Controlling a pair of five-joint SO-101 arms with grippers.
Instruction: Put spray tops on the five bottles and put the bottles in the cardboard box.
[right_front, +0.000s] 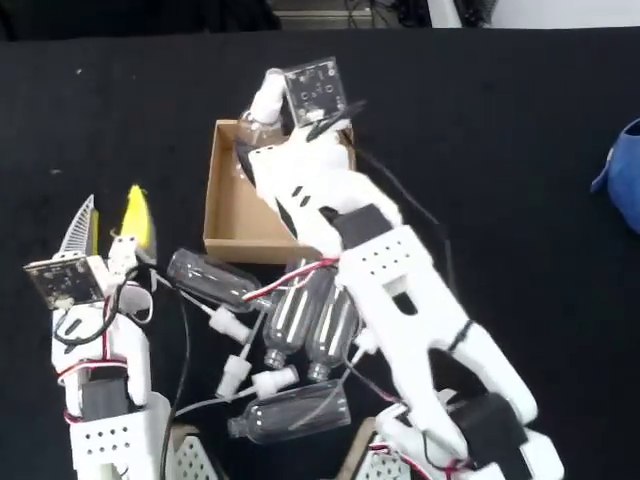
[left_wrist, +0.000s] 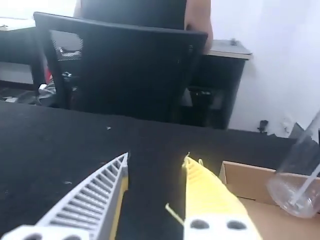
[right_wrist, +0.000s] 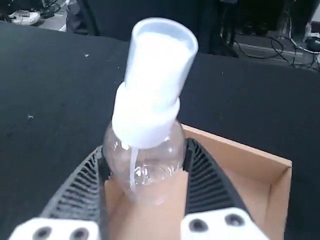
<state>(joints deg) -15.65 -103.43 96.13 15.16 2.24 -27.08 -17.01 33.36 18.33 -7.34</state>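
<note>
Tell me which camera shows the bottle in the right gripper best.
The right wrist view: the bottle with its spray top sits clamped in the right gripper. The high view shows its top past the arm; the left wrist view, its clear base.

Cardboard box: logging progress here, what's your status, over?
Right pincer shut on capped bottle, over the cardboard box. Left pincer nearly shut, holding nothing. Four bottles lying on the table, loose spray tops among them.

Bright, even light — the black table (right_front: 520, 150) shows hardly a shadow. The white wall (left_wrist: 270, 65) beyond the left jaws glares; highlights fleck the bottle (right_wrist: 150, 170) between the right jaws.
</note>
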